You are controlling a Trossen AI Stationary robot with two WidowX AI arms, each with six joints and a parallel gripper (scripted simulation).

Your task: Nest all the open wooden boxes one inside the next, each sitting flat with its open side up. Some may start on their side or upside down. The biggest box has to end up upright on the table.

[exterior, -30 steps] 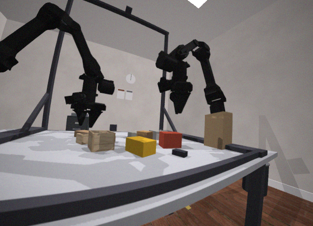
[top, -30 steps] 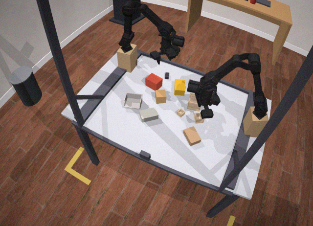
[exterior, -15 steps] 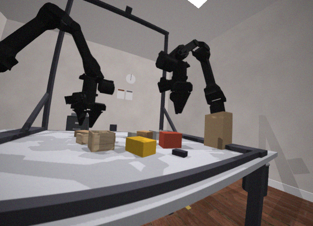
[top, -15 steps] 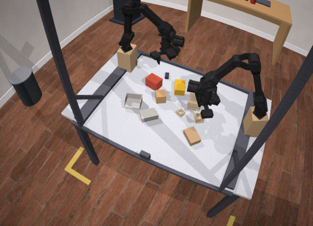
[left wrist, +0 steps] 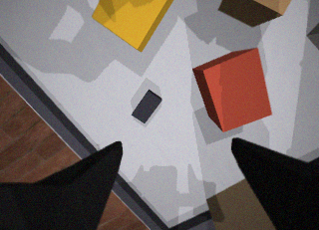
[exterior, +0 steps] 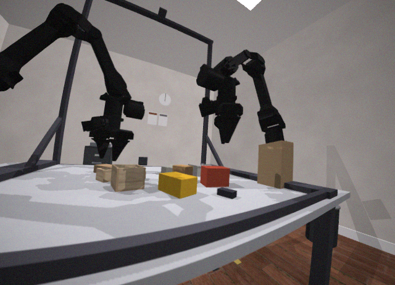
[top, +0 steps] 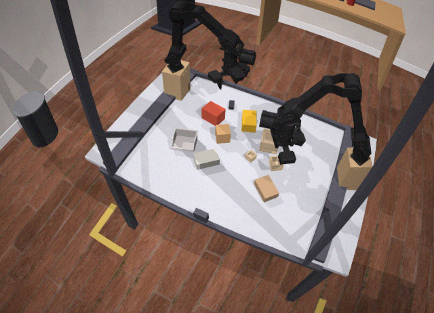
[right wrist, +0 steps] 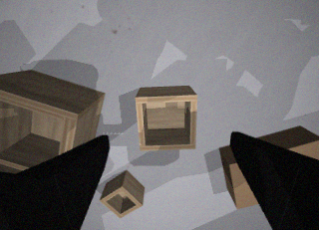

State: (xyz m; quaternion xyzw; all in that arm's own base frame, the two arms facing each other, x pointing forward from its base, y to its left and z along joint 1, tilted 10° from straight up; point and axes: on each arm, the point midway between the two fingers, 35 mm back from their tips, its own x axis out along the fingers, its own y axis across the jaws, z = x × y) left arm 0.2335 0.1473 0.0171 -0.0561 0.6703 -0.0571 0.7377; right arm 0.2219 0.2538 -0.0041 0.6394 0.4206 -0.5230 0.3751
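Three open wooden boxes lie right of the table's middle. The large box (top: 268, 143) sits open side up and shows at the left of the right wrist view (right wrist: 45, 117). The medium box (top: 275, 162) sits open side up, its opening showing in the right wrist view (right wrist: 165, 117). The small box (top: 250, 156) (right wrist: 122, 192) sits open side up. My right gripper (top: 287, 157) is open and empty, hovering above the medium box. My left gripper (top: 219, 79) is open and empty, high over the table's far edge (left wrist: 176, 141).
A closed tan box (top: 266, 188) lies nearer the front and another tan box (top: 222, 133) near the middle. A red block (top: 213, 112), a yellow block (top: 249, 120), a white open tray (top: 184, 139), a grey block (top: 205, 158) and a small dark block (top: 231, 104) stand around them.
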